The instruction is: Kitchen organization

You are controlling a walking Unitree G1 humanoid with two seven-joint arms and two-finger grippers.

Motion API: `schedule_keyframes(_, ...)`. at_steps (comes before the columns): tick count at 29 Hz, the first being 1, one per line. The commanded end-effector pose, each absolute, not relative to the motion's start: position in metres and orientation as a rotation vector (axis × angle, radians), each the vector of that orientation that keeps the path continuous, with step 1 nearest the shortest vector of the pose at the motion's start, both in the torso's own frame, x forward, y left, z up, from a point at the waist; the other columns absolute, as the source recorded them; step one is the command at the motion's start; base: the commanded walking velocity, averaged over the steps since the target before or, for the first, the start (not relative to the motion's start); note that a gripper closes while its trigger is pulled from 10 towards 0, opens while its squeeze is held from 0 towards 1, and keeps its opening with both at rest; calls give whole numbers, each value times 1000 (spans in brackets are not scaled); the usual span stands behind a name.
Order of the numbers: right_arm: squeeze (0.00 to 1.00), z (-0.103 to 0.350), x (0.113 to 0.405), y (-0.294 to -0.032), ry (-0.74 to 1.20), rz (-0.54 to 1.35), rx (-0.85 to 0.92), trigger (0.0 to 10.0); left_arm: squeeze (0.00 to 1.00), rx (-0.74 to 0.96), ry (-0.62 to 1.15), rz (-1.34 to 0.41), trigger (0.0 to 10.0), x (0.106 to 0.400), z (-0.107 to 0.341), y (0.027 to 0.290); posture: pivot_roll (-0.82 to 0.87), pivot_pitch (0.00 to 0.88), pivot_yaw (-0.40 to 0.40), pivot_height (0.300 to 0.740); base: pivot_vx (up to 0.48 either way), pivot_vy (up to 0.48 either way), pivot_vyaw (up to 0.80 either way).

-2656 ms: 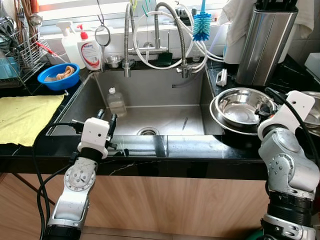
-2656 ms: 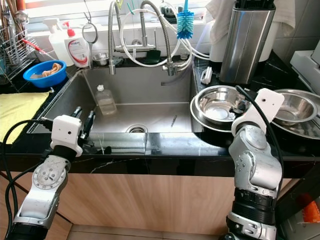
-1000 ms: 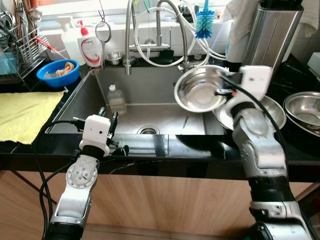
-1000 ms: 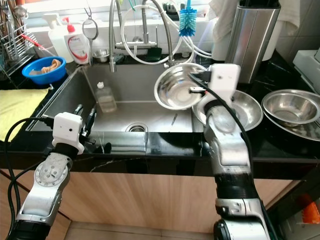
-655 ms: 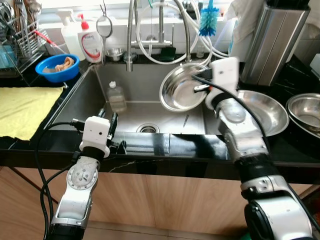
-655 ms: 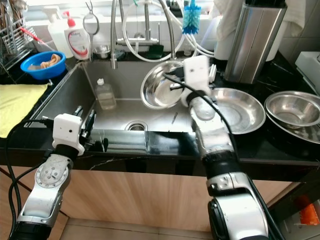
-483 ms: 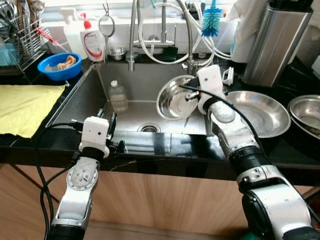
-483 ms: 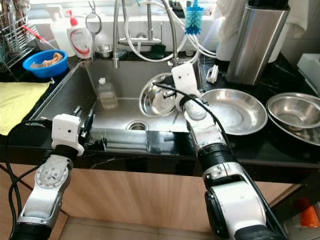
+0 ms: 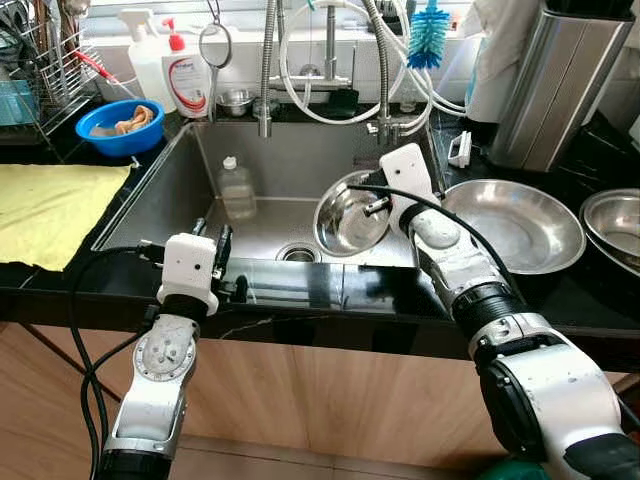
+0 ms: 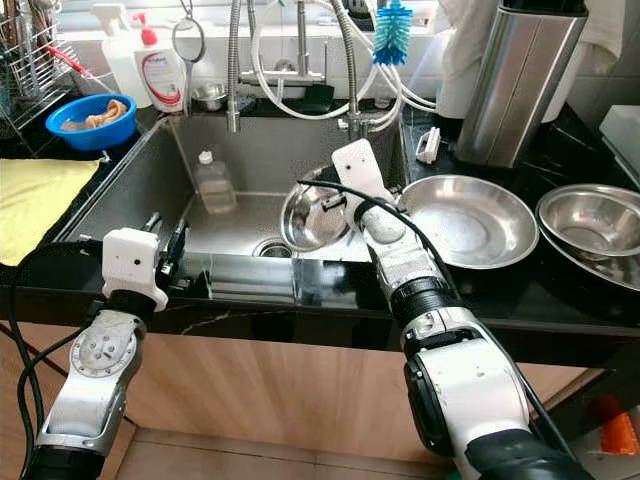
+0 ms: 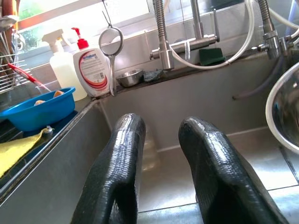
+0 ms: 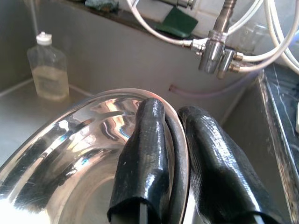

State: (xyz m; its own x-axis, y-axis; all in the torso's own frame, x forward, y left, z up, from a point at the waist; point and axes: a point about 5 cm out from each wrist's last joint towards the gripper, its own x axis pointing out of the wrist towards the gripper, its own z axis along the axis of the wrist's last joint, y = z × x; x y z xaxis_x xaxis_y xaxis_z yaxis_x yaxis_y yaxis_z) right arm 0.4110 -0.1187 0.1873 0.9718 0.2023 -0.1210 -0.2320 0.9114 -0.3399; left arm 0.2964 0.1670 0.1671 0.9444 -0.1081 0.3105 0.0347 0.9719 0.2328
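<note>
Right gripper (image 12: pixel 170 154) pinching the rim of the steel bowl (image 9: pixel 350 212), held tilted on edge over the sink (image 9: pixel 300 170) basin with its hollow facing the left gripper (image 11: pixel 161 158) (fingers parted, empty, hovering at the sink's front edge).

Right gripper (image 9: pixel 372 205) holds steel bowl (image 9: pixel 349 215) over sink (image 9: pixel 160 195).

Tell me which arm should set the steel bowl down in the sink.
Right. Its end effector is clamped on the steel bowl rim, holding it tilted inside the sink. The left end effector hovers at the sink's front edge, empty.
</note>
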Motion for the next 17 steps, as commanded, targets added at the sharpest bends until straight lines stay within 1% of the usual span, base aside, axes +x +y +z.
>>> schedule_keyframes(1, 0, 200, 414, -114, 42, 232, -368, 10000, 0, 229, -338, -54, 10000, 295, 171, 171, -91, 0, 34, 740, 0, 0, 0)
schedule_keyframes(2, 0, 200, 414, -114, 42, 233, -366, 10000, 0, 229, -337, -54, 10000, 295, 171, 171, -91, 0, 35, 740, 0, 0, 0)
schedule_keyframes(3, 235, 200, 414, -114, 42, 234, -365, 10000, 0, 229, -337, -54, 10000, 295, 171, 171, -91, 0, 35, 740, 0, 0, 0)
schedule_keyframes(4, 698, 200, 414, -114, 42, 235, -363, 10000, 0, 229, -335, -53, 10000, 295, 171, 172, -92, 0, 36, 740, 0, 0, 0)
schedule_keyframes(7, 710, 200, 415, -114, 41, 235, -365, 10000, 0, 230, -334, -54, 10000, 295, 171, 172, -92, 0, 38, 740, 0, 0, 0)
schedule_keyframes(8, 776, 200, 415, -114, 41, 234, -365, 10000, 0, 230, -334, -54, 10000, 295, 171, 172, -92, 0, 38, 740, 0, 0, 0)
schedule_keyframes(9, 753, 200, 415, -114, 40, 230, -366, 10000, 0, 228, -334, -55, 10000, 295, 171, 172, -92, 0, 38, 740, 0, 0, 0)
schedule_keyframes(10, 627, 201, 415, -114, 38, 226, -368, 10000, 0, 229, -333, -56, 10000, 295, 171, 172, -93, 0, 39, 740, 0, 0, 0)
schedule_keyframes(11, 537, 201, 415, -115, 37, 223, -367, 10000, 0, 229, -333, -56, 10000, 295, 171, 172, -94, 0, 41, 740, 0, 0, 0)
schedule_keyframes(12, 537, 201, 415, -115, 37, 223, -367, 10000, 0, 229, -333, -56, 10000, 295, 171, 172, -94, 0, 41, 740, 0, 0, 0)
schedule_keyframes(13, 20, 202, 415, -115, 34, 220, -367, 10000, 0, 230, -332, -56, 10000, 295, 171, 172, -95, 0, 42, 740, 0, 0, 0)
schedule_keyframes(17, 0, 206, 416, -114, 16, 216, -354, 10000, 0, 232, -332, -55, 10000, 295, 171, 173, -95, 0, 46, 740, 0, 0, 0)
